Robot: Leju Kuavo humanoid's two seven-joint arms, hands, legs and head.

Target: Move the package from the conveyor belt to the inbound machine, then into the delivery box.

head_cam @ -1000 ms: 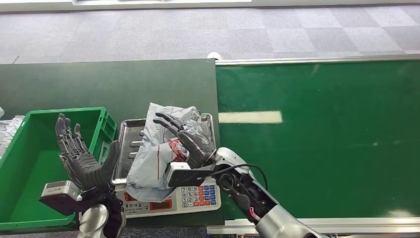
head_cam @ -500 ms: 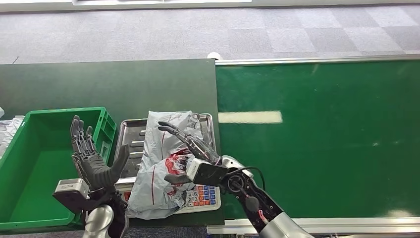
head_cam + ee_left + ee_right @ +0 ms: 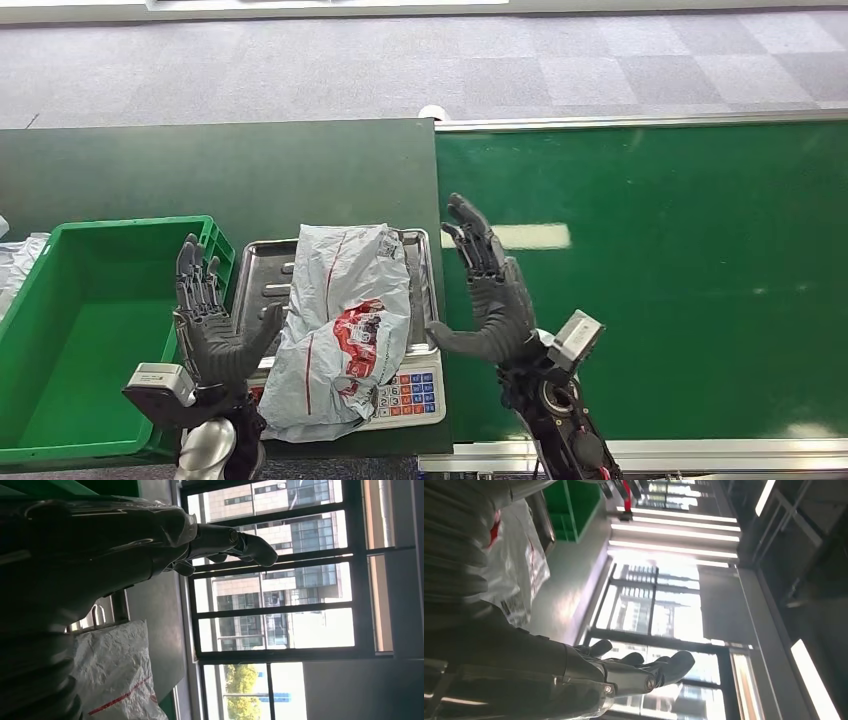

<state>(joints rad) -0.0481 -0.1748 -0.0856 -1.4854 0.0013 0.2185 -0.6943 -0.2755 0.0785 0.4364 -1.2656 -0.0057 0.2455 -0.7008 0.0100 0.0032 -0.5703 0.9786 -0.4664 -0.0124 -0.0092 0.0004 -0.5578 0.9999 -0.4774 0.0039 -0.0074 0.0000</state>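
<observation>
The conveyor belt (image 3: 640, 280), a broad bright-green surface, takes up the right of the head view, and a darker green desk (image 3: 220, 170) adjoins it on the left. On that desk a green delivery box (image 3: 30, 300) is seen at the far left, and just beside it stands the inbound machine (image 3: 405, 392), a weighing scale with a steel tray and a coloured keypad.

The package (image 3: 340, 320), a grey plastic mailer bag with red print, is draped across the scale tray, its near end hanging over the keypad and the front edge. It is heavily creased and sagging, so it is judged to be light, soft and limp, with a slick film surface that could slide between the fingers. No stiff edge is offered. A hold is best taken across the bulkier middle, where the contents appear to lie, or by a bunched fold gathered from both long sides; a pinch at a loose corner would probably let the rest dangle and drag on the tray rim.

The left hand (image 3: 212, 330) is raised between the box and the scale, its fingers (image 3: 192, 275) spread and nothing held. The right hand (image 3: 490, 295) is raised over the belt edge just beside the scale, likewise empty with fingers apart.
</observation>
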